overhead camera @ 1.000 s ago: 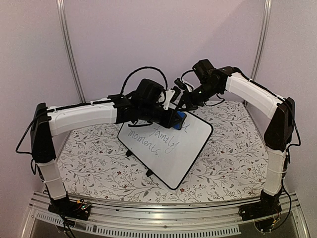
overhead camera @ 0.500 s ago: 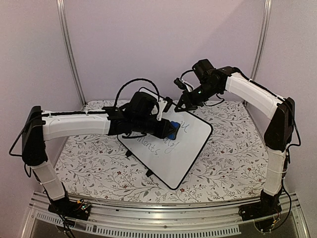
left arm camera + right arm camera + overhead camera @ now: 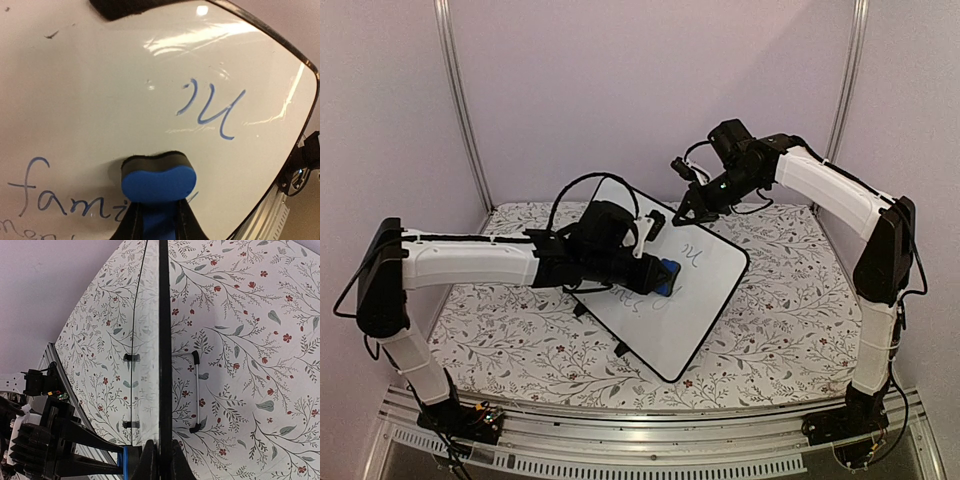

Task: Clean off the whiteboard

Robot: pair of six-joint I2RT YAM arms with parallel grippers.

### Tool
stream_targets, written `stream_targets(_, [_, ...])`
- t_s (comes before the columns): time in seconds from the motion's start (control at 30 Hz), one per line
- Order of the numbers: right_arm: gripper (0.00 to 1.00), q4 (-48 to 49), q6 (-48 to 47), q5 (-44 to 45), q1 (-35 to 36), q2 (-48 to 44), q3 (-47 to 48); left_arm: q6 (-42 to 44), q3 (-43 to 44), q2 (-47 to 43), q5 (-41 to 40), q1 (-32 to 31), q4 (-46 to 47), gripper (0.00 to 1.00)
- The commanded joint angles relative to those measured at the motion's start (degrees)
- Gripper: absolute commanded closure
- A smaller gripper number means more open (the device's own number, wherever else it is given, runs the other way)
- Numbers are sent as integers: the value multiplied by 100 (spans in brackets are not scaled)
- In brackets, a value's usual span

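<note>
- Mid-worktop [image 3: 790, 310], on the floral cover: the whiteboard [image 3: 705, 295] sits skewed, one corner toward the near edge, the far side raised, small black feet [image 3: 620, 349] under the near-left side.
- left gripper [image 3: 663, 277] is clenched on a blue eraser [image 3: 668, 275], which is pressed flat on the board face about mid-board. In the top view the arm hides most of the writing and the board's far-left part.
- Left wrist view: eraser [image 3: 157, 182] has a blue body and a dark felt layer against the whiteboard [image 3: 100, 100]. The left gripper [image 3: 159, 225] is cut off at the bottom edge, only the finger tips show.
- writing [image 3: 210, 110]: a "u"-like stroke above the eraser. "fami..." sits lower left, its end covered by the eraser. A further line below is cut off, unreadable.
- right gripper [image 3: 686, 214] is pinched on the board's far edge, about midway along. The contact is too small to check in the top view.
- Right wrist view: right gripper [image 3: 162, 460] has both fingers closed tight on the whiteboard [image 3: 163, 340], seen edge-on as a black strip. The glossy face on the left mirrors the floral print.
- wire stand [image 3: 197, 390] behind the board rests on the worktop [image 3: 250, 340], its join to the board hidden.
</note>
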Motion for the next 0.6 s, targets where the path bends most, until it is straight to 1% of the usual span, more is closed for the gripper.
stream_targets(0.0, [100,-241,-471,-9,358,-26,-44,150,334,451,-112,-105,-471,100])
stream_targets(0.3, [100,-241,-466,-1,358,-102,-81,378,1263,861,-283,-13,-677,100])
stream_targets(0.33, [100,-240,-467,3,358,-116,-83,394,1361,885,-400,8,-689,100])
stream_targets(0.57, [100,-231,-471,25,358,-147,-109,469,1686,959,-448,107,-761,100])
